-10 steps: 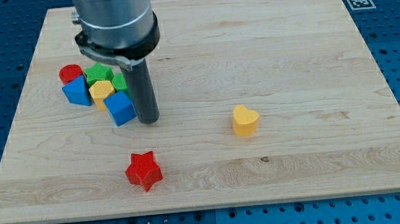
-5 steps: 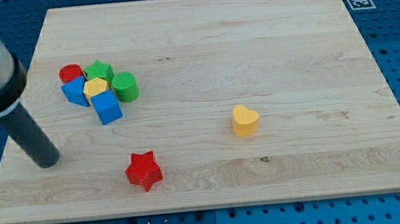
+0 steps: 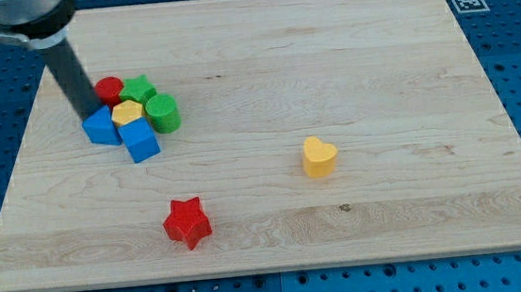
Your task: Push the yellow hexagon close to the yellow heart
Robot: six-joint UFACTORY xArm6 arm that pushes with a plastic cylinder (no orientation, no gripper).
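Yellow hexagon (image 3: 126, 112) sits in the cluster at the counter's (image 3: 348, 63) upper left, well apart from the yellow heart (image 3: 318, 157). Touching it: two blue blocks (image 3: 101, 128) (image 3: 140, 140), one red cylinder (image 3: 109, 89), one green star (image 3: 140, 88), one green cylinder (image 3: 162, 113). One red star (image 3: 187, 221) lies apart. A marker tag (image 3: 468, 1) bears no legible text. My tip (image 3: 83, 114), no jawed end effector, touches the left blue block.

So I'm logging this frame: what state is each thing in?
My tip: down at the cluster's upper left, by the blue block.
Yellow hexagon: hemmed in mid-cluster.
Red cylinder, green star, green cylinder, blue cube: packed around it.
Yellow heart: alone, upright.
Red star: alone.
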